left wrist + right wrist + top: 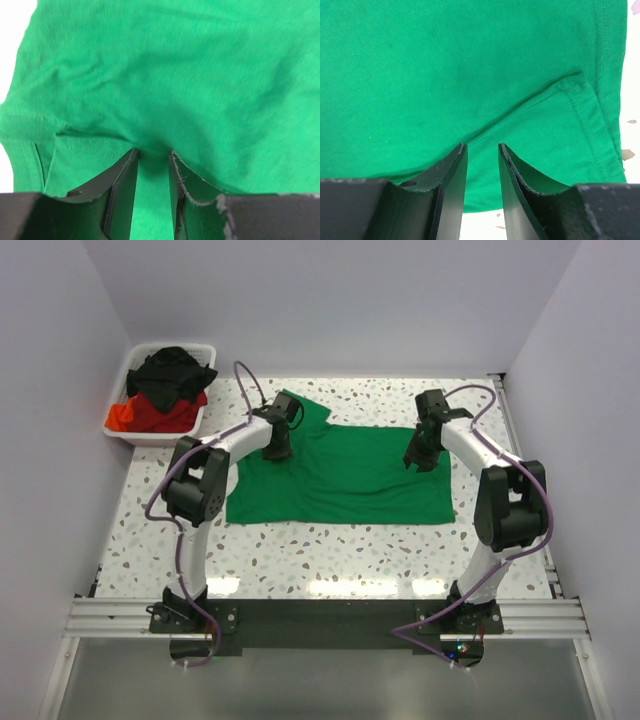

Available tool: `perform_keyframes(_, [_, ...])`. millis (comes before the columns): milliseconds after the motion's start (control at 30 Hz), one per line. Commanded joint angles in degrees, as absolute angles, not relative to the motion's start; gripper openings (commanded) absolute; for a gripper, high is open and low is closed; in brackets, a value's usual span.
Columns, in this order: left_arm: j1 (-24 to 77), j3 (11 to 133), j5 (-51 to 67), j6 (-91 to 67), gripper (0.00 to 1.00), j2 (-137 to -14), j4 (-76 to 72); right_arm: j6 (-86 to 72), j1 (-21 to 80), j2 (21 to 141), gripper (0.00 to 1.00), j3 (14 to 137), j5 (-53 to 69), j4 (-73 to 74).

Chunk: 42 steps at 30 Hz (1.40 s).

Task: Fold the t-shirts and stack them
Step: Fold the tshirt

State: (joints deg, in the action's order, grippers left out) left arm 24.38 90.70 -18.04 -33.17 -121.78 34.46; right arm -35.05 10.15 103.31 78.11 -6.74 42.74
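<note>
was on the first fold of the green t-shirt [340,480], which lay in the middle of the table [330,550] with its near side already folded over, both my grippers over the folded flap's edge. left gripper [152,154] had cloth puckered up between half-parted fingers, couldn't tell if it really bit. right gripper [482,146] stood parted over flat cloth, nothing clamped. next move, i reckoned: open both grippers, leave the folded flap lying, draw back.
</note>
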Motion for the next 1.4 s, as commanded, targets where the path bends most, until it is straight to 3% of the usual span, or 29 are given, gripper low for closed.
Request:
perform_keyframes(0, [23.91, 95.27, -19.86, -31.03, 0.36, -121.38, 33.58, -34.72, 10.37, 103.97, 0.35, 81.12, -8.26, 44.03])
perform_keyframes(200, [22.77, 104.75, -19.16, -29.53, 0.39, -119.88, 37.26, -35.07, 10.28, 105.90, 0.36, 86.12, -8.96, 46.93])
perform_keyframes(567, [16.88, 132.18, -10.91, -29.27, 0.50, -137.72, 41.85, -33.05, 10.02, 118.64, 0.44, 106.51, -14.15, 50.63])
perform_keyframes(667, [16.09, 129.65, -9.51, -28.83, 0.59, -138.69, 36.15, -32.34, 9.49, 122.77, 0.44, 110.64, -14.59, 48.78])
perform_keyframes(867, [15.38, 125.15, -8.43, -24.53, 0.65, -139.92, 24.19, -32.61, 9.58, 124.89, 0.44, 110.75, -13.27, 43.25])
perform_keyframes(1067, [14.94, 128.32, -9.58, -22.06, 0.66, -143.17, 23.29, -32.17, 9.49, 125.42, 0.43, 109.16, -13.18, 41.92])
perform_keyframes(1367, [15.12, 122.18, -13.44, -20.83, 0.66, -138.97, 26.28, -29.88, 9.49, 122.53, 0.45, 102.23, -14.59, 41.66])
